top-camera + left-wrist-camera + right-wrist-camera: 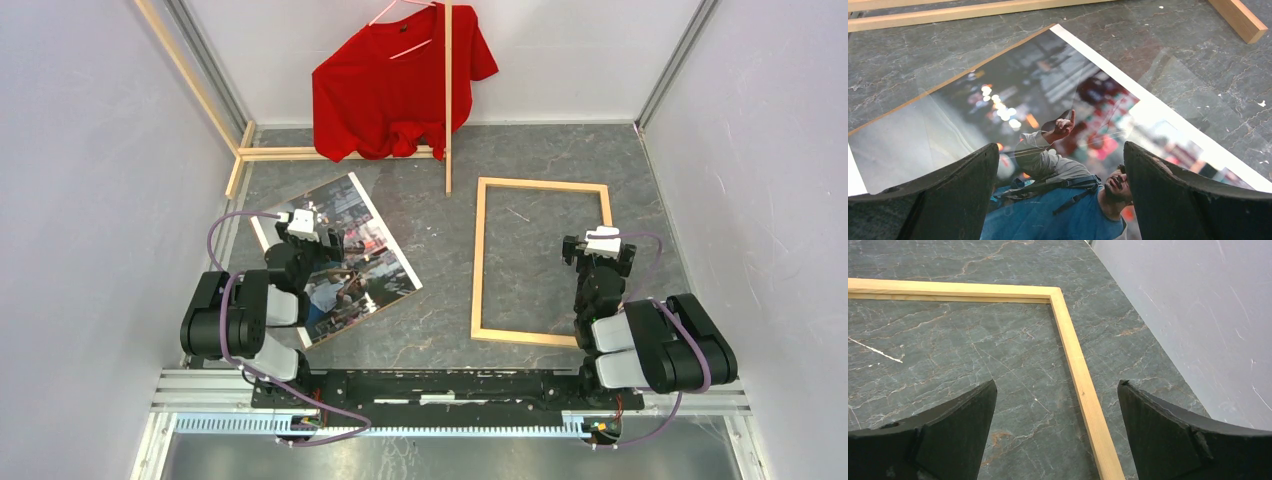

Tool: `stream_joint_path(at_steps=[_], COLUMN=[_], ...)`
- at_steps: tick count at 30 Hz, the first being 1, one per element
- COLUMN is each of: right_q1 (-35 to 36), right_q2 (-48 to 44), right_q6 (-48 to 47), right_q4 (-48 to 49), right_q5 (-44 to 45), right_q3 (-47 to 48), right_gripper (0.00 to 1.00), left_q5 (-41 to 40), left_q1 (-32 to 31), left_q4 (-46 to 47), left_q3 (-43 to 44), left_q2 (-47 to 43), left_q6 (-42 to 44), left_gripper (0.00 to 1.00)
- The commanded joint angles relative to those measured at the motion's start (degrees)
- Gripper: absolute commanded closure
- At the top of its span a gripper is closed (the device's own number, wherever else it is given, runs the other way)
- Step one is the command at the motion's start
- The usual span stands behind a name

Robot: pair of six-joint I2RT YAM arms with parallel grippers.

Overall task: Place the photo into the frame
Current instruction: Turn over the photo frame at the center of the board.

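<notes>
The photo (pixel 350 250), a glossy colour print with a white border, lies face up and askew on the left of the grey table. In the left wrist view the photo (pixel 1048 115) shows a man in blue. My left gripper (pixel 312 232) hovers over the photo, open and empty, also seen in its own view (pixel 1060 155). The frame (pixel 480 260), thin light wood with the table showing through, lies flat on the right. My right gripper (pixel 598 250) is open and empty above the frame's right strip (pixel 1078 370), which runs between its jaws (pixel 1058 390).
A red T-shirt (pixel 395 85) on a hanger hangs at the back wall. The light-wood clothes rack that holds the shirt stands at the back left. Grey walls close in on both sides.
</notes>
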Motion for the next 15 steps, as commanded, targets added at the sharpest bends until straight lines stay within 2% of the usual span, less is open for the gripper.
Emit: stream_joint_path(at_steps=[1,8,12,14,15], right_q1=[0.2,0.2,0.1,0.3,0.9], right_q2=[-0.2,-0.2,-1.5,-3.7,-6.4], right_q6=[-0.5,-0.5,1.8,0.8,1.7], right_q4=[3.2,3.2,1.4,0.2,-7.6], right_q5=[-0.3,-0.4,4.6,3.9,7.5], right_q3=[-5.4,-5.4,-5.1,-4.6,-2.0], right_gripper=[0.02,0.02,0.02,0.02,0.02], left_q5=[-1.1,-1.0,-0.6,-1.4,-1.8], left_q1=[0.1,0.1,0.2,0.3,0.4], left_q4=[2.6,2.4,1.3,-10.0,-19.3], left_q3=[0.7,0.8,1.2,5.2,8.9], left_q2=[0.1,0.3,-0.7,-4.7,-6.8], left_q6=[-1.5,-1.5,-1.5,-1.9,-1.1], left_gripper=[0.00,0.00,0.00,0.00,0.00])
